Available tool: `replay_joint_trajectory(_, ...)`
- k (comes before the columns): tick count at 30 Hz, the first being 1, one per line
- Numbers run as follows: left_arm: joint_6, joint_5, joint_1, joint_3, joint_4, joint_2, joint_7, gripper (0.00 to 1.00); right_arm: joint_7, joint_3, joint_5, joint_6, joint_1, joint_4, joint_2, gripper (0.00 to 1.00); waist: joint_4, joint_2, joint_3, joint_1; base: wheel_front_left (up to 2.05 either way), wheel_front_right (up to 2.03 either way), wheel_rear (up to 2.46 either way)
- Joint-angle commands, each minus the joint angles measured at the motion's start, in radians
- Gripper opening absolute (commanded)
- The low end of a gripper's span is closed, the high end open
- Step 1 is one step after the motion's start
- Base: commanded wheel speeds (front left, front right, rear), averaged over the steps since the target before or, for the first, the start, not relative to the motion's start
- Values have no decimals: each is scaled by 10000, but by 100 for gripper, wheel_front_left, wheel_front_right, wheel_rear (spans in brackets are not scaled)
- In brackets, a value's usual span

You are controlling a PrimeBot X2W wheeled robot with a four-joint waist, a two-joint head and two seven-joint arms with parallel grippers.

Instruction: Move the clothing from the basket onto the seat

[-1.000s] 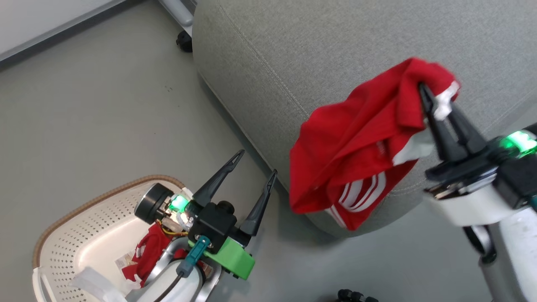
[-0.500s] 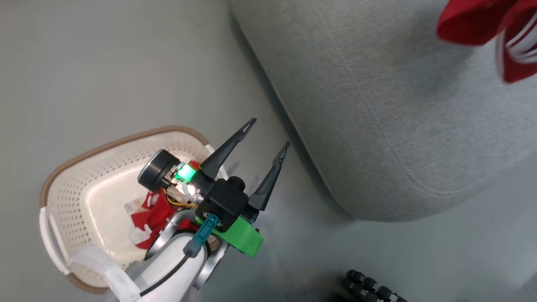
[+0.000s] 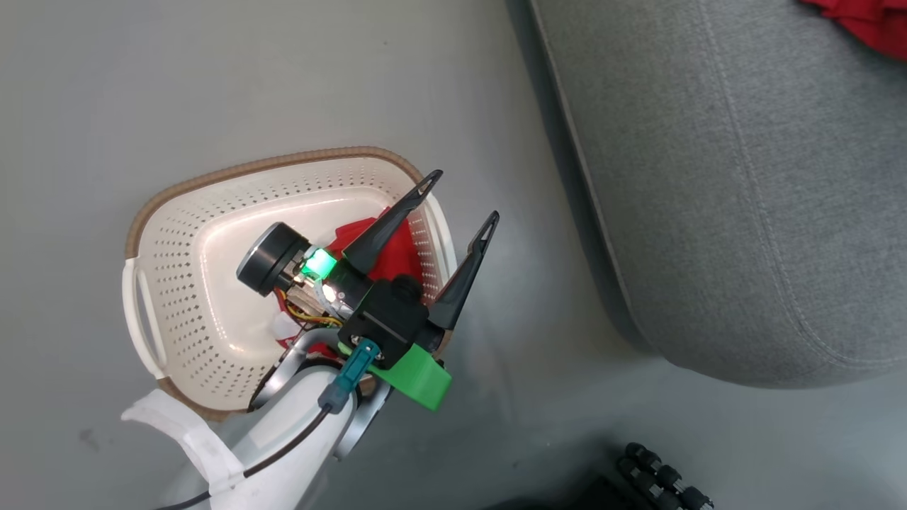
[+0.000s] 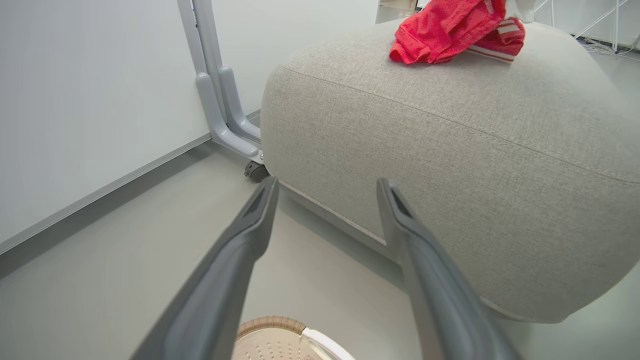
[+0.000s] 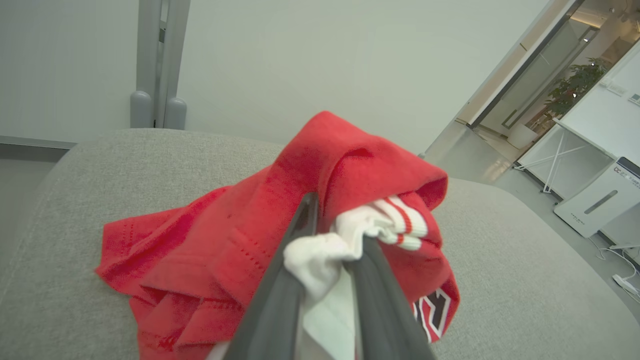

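Clothing [image 5: 225, 230]: two red pieces noted, in separate places.

Item 1, on the seat [image 5: 125, 170]. In the right wrist view a red garment with white striped trim lies crumpled on the grey cushion top. Its upper fold is raised and draped over the fingers of the right gripper [image 5: 336, 220]. A wad of its white fabric is bunched between the two fingers, which stand narrowly apart. Whether they clamp the fabric or it merely sits between them cannot be told. The left wrist view shows the same garment [image 4: 440, 30] resting on the far top of the seat [image 4: 450, 150].

Item 2, in the basket [image 3: 198, 283]. In the head view a second red piece [image 3: 400, 255] lies on the basket floor at the side nearer the seat [image 3: 744, 177], partly hidden under the left arm.

Left gripper [image 3: 464, 195]: fingers spread wide, nothing between them. It is placed over the basket's seat-side rim, above the red piece, tips aimed towards the seat. In the left wrist view the left gripper [image 4: 327, 182] points at the cushion's side, with the basket rim [image 4: 270, 325] at the bottom edge.

The basket stands on the grey floor [image 3: 142, 85], near the seat but not touching it.
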Motion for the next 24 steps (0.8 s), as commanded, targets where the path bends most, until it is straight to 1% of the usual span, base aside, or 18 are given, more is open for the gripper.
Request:
replay_joint_trajectory(1,66,41,-154,7,82,7,-42,100,-3,-254,-100,-17,273,225,162,58,251,0,53,-2,0,0,0)
replay_joint_trajectory(2,116,18,-131,21,120,-24,-90,100,-4,-549,-180,-17,367,263,360,100,291,0,-30,-2,0,0,0)
replay_joint_trajectory(6,243,-263,125,109,229,-214,-343,100,-3,-1196,-569,-15,1259,-92,1161,100,405,0,-474,-2,0,0,0)
replay_joint_trajectory(10,456,-470,427,244,483,-337,-564,100,-3,-1452,-814,-15,2307,-541,1914,100,394,0,-1027,-2,0,0,0)
replay_joint_trajectory(11,484,-526,488,265,550,-390,-608,100,-3,-1483,-838,-15,2531,-602,2006,100,393,0,-1148,-2,0,0,0)
replay_joint_trajectory(15,628,-717,839,327,952,-544,-837,100,-3,-1354,-954,-15,3641,-809,2679,100,456,0,-1867,-2,0,0,0)
replay_joint_trajectory(18,908,-698,1109,506,1163,-683,-976,100,-3,-1189,-1107,-16,4384,-1128,3108,100,615,0,-2474,-2,0,0,0)
replay_joint_trajectory(21,1244,-768,1506,940,906,-898,-1027,100,-3,-904,-946,-16,5020,-1469,3388,100,839,0,-2949,-2,0,0,0)
replay_joint_trajectory(24,1195,-932,2178,1605,479,-1095,-994,100,-3,-273,-660,-16,5569,-1837,3508,100,1174,0,-3413,-2,0,0,0)
